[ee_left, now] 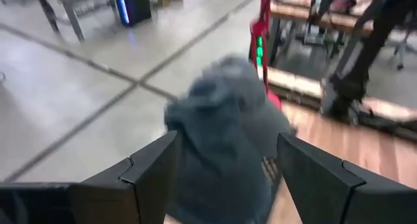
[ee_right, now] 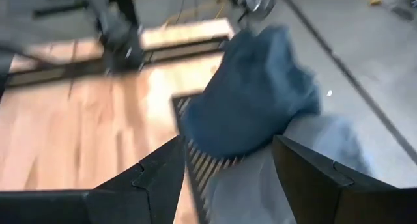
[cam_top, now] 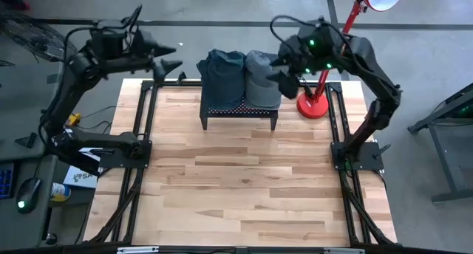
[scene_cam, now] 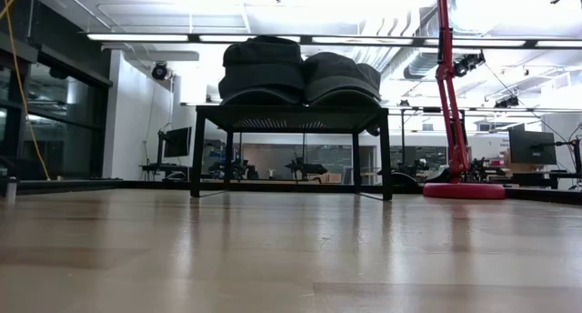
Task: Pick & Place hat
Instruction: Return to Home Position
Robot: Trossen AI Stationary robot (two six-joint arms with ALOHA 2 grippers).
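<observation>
Two stacks of caps are seen on a small black shelf (cam_top: 238,115) at the far middle of the wooden counter (cam_top: 236,187). The blue caps (cam_top: 224,77) are piled on the shelf's left half and the gray caps (cam_top: 262,80) on its right half, the two piles touching side by side. From above, each pile's long axis is seen running from the far edge toward the near edge of the counter. Which end carries the brims cannot be told. In the low view both piles are shown sitting flat on the shelf top, the blue pile the taller.

The left gripper (cam_top: 176,56) is held off the far-left corner of the counter, just beside the blue caps and apart from them. Its fingers (ee_left: 153,178) are part open, with nothing gripped. The right gripper (cam_top: 284,71) is held at the right side of the gray caps, close above them. Its fingers (ee_right: 156,178) are likewise part open and hold nothing.

A red lamp stand (cam_top: 314,105) is set just right of the shelf. A white carton (cam_top: 77,176) with blue lettering is seen below the left arm, the print too small to be read.
</observation>
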